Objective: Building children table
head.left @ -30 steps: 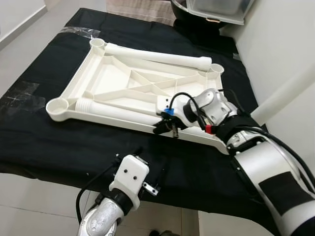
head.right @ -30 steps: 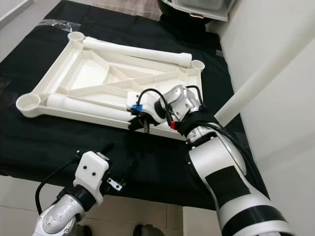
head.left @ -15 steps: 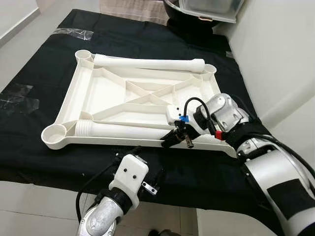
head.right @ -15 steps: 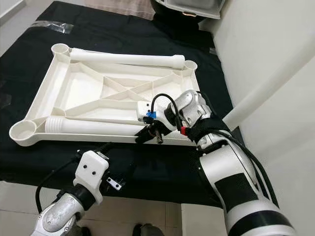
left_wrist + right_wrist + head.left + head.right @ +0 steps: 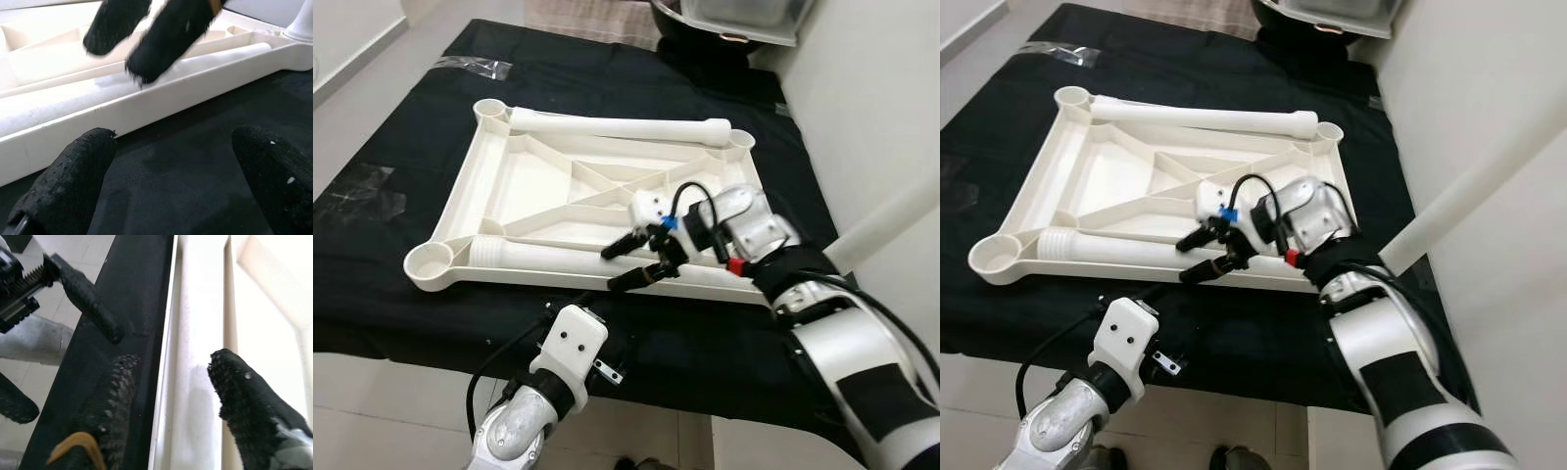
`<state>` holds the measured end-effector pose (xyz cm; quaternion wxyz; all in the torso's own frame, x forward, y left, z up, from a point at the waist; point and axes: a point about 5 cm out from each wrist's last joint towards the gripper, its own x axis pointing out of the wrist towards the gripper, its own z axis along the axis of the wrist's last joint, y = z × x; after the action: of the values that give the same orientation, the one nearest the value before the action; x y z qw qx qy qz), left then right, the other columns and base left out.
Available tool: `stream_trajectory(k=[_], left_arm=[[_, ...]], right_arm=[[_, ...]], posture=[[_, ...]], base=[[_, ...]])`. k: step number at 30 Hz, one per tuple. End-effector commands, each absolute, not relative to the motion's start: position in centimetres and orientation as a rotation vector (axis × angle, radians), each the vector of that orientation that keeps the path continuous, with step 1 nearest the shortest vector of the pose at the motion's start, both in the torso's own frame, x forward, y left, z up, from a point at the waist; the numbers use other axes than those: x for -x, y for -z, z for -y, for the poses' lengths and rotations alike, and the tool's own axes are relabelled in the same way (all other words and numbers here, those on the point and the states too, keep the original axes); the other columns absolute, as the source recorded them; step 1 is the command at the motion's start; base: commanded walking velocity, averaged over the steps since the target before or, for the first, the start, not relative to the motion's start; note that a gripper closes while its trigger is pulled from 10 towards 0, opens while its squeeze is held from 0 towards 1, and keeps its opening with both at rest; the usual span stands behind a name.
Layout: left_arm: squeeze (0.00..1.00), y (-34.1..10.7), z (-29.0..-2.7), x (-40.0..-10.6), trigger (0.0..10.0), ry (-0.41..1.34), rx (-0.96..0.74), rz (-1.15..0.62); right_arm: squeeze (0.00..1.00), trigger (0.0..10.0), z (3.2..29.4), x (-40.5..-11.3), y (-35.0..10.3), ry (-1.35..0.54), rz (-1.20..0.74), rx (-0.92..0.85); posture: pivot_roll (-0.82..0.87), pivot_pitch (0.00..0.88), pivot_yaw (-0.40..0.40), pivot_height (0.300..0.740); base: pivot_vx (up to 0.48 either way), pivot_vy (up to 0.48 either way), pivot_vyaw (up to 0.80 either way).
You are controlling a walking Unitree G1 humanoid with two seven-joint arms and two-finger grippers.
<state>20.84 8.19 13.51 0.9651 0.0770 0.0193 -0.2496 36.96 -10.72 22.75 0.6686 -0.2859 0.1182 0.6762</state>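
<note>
A white plastic table top (image 5: 524,186) lies upside down on a black cloth. One white leg (image 5: 617,125) lies along its far side and another leg (image 5: 538,255) along its near side. My right gripper (image 5: 610,270) is open and straddles the near rim (image 5: 195,382), one finger over the near leg and the other outside over the cloth. My left gripper (image 5: 171,171) is open and low by the cloth's front edge, just short of that rim, with nothing between its fingers (image 5: 68,181).
The black cloth (image 5: 391,225) covers a low surface with tiled floor in front and to the left. A white wall and a slanted white tube (image 5: 891,206) stand on the right. A dark chair and a clear bin (image 5: 734,20) sit at the back.
My right gripper's fingers have spread apart and now reach further left along the near rim. The head camera has shifted slightly. The left arm has hardly moved.
</note>
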Motion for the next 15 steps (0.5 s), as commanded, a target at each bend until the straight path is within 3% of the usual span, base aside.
stream_trajectory(k=[1, 5, 7, 8, 9, 10, 15], left_arm=[[0.00, -13.1, -8.0, -21.0, 10.0, 0.520, -0.156, -0.046], [0.00, -13.0, -8.1, -21.2, 10.0, 0.518, -0.167, -0.045], [0.00, -12.8, -8.3, -21.5, 10.0, 0.505, -0.182, -0.045], [0.00, -12.9, -8.7, -21.9, 10.0, 0.473, -0.167, -0.041], [0.00, -12.9, -8.7, -21.9, 10.0, 0.473, -0.167, -0.041], [0.00, -13.1, -9.0, -22.1, 10.0, 0.457, -0.177, -0.027], [0.00, -13.4, -9.5, -22.2, 10.0, 0.433, -0.176, -0.014]], right_arm=[[0.00, 10.0, 11.5, -36.7, -23.2, -1.516, -0.245, 0.577], [0.00, 10.0, 11.9, -36.5, -24.4, -1.457, -0.145, 0.471], [0.00, 10.0, 12.2, -36.5, -25.4, -1.314, -0.013, 0.308], [0.00, 10.0, 12.3, -36.5, -25.7, -1.103, 0.104, 0.133], [0.00, 10.0, 12.3, -36.5, -25.7, -1.103, 0.104, 0.133], [0.00, 10.0, 12.4, -36.5, -25.6, -0.916, 0.187, 0.047], [0.00, 10.0, 12.2, -35.1, -24.3, -0.695, 0.257, -0.032]], posture=[[0.04, 0.129, -0.146, 0.740], [0.05, 0.108, -0.146, 0.740], [0.05, 0.094, -0.133, 0.740], [0.05, 0.083, -0.126, 0.740], [0.05, 0.083, -0.126, 0.740], [0.05, 0.075, -0.114, 0.740], [0.05, 0.062, -0.095, 0.740]], base=[[0.000, 0.000, 0.00], [0.000, 0.000, 0.00], [0.000, 0.000, 0.00], [0.000, 0.000, 0.00], [0.000, 0.000, 0.00], [0.000, 0.000, 0.00], [0.000, 0.000, 0.00]])
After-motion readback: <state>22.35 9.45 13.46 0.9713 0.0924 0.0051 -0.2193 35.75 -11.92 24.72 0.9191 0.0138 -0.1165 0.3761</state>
